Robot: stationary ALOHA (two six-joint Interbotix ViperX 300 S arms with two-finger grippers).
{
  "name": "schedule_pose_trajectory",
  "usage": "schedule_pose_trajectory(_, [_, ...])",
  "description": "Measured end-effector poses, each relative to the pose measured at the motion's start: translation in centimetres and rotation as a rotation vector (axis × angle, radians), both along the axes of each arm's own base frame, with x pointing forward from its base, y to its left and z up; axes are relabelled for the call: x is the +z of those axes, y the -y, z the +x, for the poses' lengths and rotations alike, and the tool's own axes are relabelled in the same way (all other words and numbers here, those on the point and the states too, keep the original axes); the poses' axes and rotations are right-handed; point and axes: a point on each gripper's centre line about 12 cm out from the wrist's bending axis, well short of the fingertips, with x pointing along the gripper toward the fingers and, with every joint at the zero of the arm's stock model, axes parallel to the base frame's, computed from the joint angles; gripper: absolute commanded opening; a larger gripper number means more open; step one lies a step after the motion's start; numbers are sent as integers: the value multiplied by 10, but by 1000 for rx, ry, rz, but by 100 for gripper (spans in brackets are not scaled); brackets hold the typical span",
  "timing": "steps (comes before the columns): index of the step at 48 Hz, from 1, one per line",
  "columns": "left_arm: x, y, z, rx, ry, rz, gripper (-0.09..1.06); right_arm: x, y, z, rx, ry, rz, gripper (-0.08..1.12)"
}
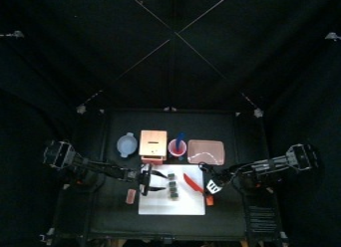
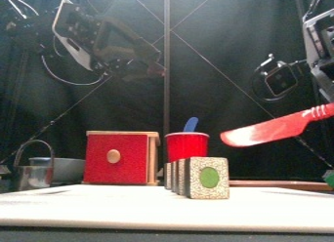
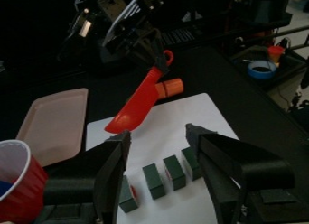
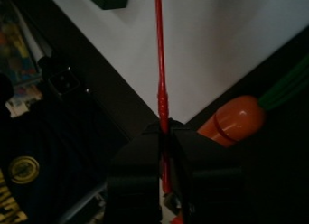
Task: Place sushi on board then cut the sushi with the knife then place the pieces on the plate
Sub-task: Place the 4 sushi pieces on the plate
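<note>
The sushi roll [image 2: 200, 178] stands on the white board [image 1: 186, 203] as a row of dark green blocks [image 3: 157, 179] with small gaps between them. My left gripper [image 3: 157, 142] hovers open above the row, its jaws wide apart on either side of it. My right gripper [image 4: 163, 148] is shut on the handle of the red knife [image 2: 274, 127]. The blade is held in the air, slanting over the board to the right of the roll [image 1: 158, 186]. The pink plate [image 1: 206, 151] lies behind the board at the right.
An orange carrot toy [image 3: 171, 86] lies just off the board's right edge under the knife. Behind the board stand the wooden box with red drawer front [image 2: 120, 156], the red cup [image 2: 187, 146] holding a blue knife, the blue-grey bowl [image 1: 127, 144] and a metal cutter [image 2: 37, 171].
</note>
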Motion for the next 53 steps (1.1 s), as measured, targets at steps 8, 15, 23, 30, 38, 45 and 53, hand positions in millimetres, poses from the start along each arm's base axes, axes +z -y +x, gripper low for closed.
schedule_pose_trajectory(8, [-1,1,0,-3,-1,1,87,-15,2,4,-128,-106,34,49])
schedule_pose_trajectory(15, [-1,1,0,-2,-1,2,87,-16,1,10,-154,-130,15,60])
schedule_pose_trajectory(23, [-1,1,0,-2,-2,0,87,-11,-2,16,-152,-115,-4,75])
schedule_pose_trajectory(30, [-1,1,0,-3,-1,3,87,-5,-10,20,-158,-111,22,81])
schedule_pose_trajectory(38, [-1,1,0,-3,-1,1,87,-3,-16,23,-135,-134,26,81])
schedule_pose_trajectory(45, [-1,1,0,-2,-2,0,87,2,-14,27,-80,-127,-28,81])
schedule_pose_trajectory(53, [0,1,0,-2,0,1,87,16,1,42,33,-77,-223,81])
